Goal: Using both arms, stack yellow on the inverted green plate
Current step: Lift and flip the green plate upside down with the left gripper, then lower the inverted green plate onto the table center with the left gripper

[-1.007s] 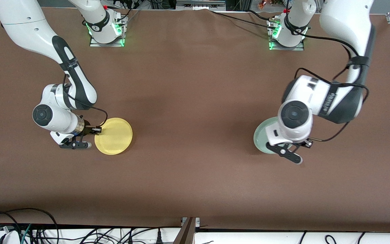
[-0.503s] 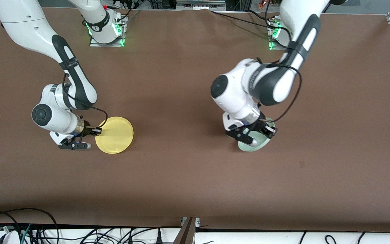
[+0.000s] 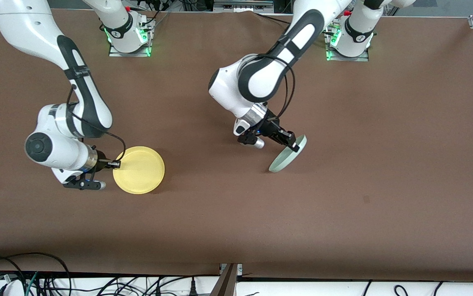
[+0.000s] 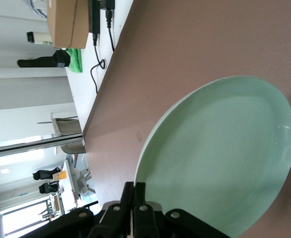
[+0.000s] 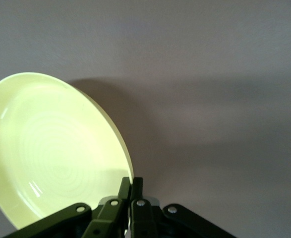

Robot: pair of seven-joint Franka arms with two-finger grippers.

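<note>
My left gripper [image 3: 290, 142] is shut on the rim of the pale green plate [image 3: 288, 154] and holds it steeply tilted, almost on edge, over the middle of the table. In the left wrist view the green plate [image 4: 219, 153] fills the frame from my left gripper [image 4: 134, 191]. My right gripper [image 3: 116, 164] is shut on the rim of the yellow plate [image 3: 140, 169], held about level and hollow side up, just above the table toward the right arm's end. The right wrist view shows the yellow plate [image 5: 51, 153] clamped in my right gripper [image 5: 131, 186].
The brown table [image 3: 236, 213] carries nothing else. Both arm bases [image 3: 127, 37] stand along its edge farthest from the front camera. Cables [image 3: 35, 275] lie off its edge nearest that camera.
My left arm has swung from its own end of the table toward the middle, carrying the green plate and tipping it onto its edge. My right gripper has lifted the yellow plate slightly.
</note>
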